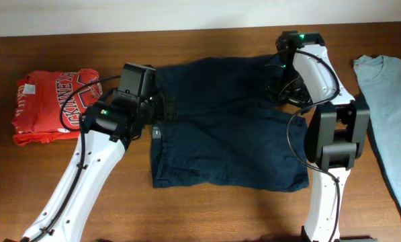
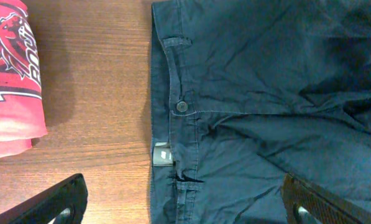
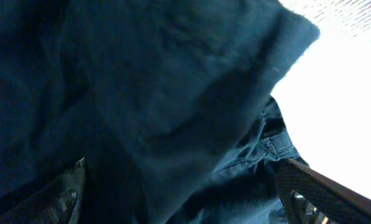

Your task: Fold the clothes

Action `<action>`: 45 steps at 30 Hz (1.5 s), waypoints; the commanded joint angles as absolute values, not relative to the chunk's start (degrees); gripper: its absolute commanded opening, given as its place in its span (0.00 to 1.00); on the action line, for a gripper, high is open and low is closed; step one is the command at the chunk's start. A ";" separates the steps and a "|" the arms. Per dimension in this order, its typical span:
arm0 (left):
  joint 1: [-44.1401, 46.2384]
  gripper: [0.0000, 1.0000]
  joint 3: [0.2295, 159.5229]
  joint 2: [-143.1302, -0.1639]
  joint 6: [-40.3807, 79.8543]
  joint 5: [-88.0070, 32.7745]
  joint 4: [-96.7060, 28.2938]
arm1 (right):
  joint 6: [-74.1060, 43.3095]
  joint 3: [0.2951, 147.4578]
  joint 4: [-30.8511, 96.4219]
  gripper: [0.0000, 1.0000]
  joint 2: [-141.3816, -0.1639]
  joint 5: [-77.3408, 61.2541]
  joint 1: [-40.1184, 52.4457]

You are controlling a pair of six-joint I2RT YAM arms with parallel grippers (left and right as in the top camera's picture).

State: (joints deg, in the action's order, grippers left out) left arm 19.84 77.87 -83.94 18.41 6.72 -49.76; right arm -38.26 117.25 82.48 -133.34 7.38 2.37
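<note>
The clothes are one dark navy-blue garment (image 1: 227, 134) with a waistband, button and belt loops, lying spread flat in the middle of the table. My left gripper (image 1: 161, 111) hovers over its left edge at the waistband. In the left wrist view (image 2: 185, 211) the fingers are wide apart, one over the wood and one over the fabric (image 2: 266, 93). My right gripper (image 1: 281, 87) is at the garment's far right corner. In the right wrist view (image 3: 185, 202) its fingers are spread wide over rumpled navy fabric (image 3: 141, 93), with cloth lying between them.
A folded red shirt with white lettering (image 1: 52, 104) lies at the left and also shows in the left wrist view (image 2: 8, 74). A pale grey-blue T-shirt (image 1: 388, 101) lies at the right edge. The brown wooden table (image 1: 187, 215) shows bare along the front.
</note>
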 commanded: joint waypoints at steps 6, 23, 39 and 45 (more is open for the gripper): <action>19.70 0.99 78.02 -85.62 17.06 7.49 -49.71 | -27.11 122.61 84.66 0.96 -128.20 2.98 0.64; 19.68 0.99 80.68 -86.46 13.52 3.38 -57.25 | -19.77 120.53 97.36 0.97 -105.27 -0.73 -0.01; 19.70 0.99 72.10 -83.55 22.33 -8.56 -74.98 | -21.45 60.20 80.38 0.97 -71.85 -16.29 -0.01; 19.70 0.99 56.84 -83.55 22.24 -15.29 -61.98 | -21.45 51.53 72.62 0.96 -71.99 -16.03 -0.08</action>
State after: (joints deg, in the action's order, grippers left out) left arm 19.84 62.94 -83.88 21.74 -10.13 -66.74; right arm -21.04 52.60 73.84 -72.77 -14.83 0.19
